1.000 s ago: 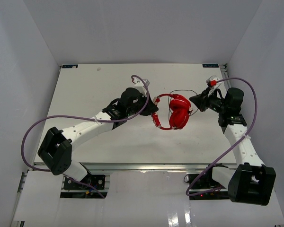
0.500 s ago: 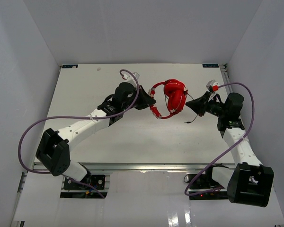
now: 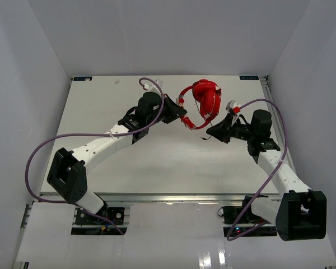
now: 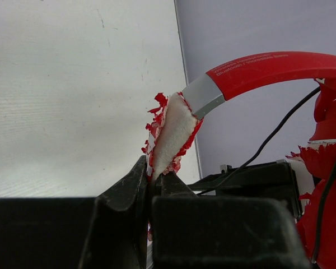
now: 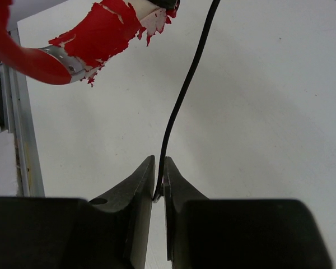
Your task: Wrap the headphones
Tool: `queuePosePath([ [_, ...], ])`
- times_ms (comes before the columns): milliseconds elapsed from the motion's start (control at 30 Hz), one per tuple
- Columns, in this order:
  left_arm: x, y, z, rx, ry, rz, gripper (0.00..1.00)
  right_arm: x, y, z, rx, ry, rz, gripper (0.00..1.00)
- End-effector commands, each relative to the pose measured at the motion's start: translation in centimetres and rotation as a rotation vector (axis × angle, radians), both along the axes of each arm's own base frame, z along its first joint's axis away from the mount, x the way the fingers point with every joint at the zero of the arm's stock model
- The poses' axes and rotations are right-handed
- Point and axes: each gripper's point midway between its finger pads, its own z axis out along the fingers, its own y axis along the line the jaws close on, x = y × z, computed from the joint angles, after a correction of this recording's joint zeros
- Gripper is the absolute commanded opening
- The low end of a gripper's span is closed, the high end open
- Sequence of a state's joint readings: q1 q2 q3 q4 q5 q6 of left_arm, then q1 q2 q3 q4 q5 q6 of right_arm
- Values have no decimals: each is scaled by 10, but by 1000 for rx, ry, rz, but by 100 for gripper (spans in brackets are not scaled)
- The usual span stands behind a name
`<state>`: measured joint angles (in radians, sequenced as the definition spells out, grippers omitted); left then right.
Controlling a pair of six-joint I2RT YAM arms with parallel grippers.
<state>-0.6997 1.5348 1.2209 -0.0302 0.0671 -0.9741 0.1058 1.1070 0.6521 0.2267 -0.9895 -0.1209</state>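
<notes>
Right gripper: jaws narrowed to a slit, pinching the thin black cord between the fingertips. From the pinch the cord runs straight up and away. In the top view this gripper sits right of table centre, pointing left.

Left gripper: jaws clamped on the middle of the headband, where the red covering is torn and flaked and pale foam shows. In the top view it sits just left of centre, pointing right, with the right gripper near it but apart.

Headphones: bright red, held by the middle of the headband in the left gripper. The band arcs from there both ways to the earcups. The two earcups are bunched together at the far side, beyond and between the two grippers. The left wrist view shows the band against the wall rather than the tabletop.

Table: white, flat.

Purple cables: one thick loop beside each arm, separate from the cord.
</notes>
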Motion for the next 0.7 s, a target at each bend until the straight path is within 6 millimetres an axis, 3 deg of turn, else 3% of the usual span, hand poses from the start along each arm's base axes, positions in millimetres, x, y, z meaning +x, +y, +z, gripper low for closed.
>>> queuePosePath([
  [0,14,9,31,-93,-41,77,0,-1,4,15,-19,-92,7,11],
  [133,19,16,26,-78,-32,119,0,0,8,16,-61,-114,-4,8],
  [300,37,35,3,49,3,240,0,4,8,9,-225,-158,-67,8],
  [367,42,40,-18,124,32,264,0,16,2,13,-310,-191,-134,8],
  [433,45,44,-33,187,39,269,0,21,-2,3,-428,-207,-169,8],
  [467,46,46,-39,211,44,272,0,20,2,7,-429,-218,-160,8],
  [667,49,59,-93,394,91,275,0,28,-4,-15,-566,-214,-199,8],
])
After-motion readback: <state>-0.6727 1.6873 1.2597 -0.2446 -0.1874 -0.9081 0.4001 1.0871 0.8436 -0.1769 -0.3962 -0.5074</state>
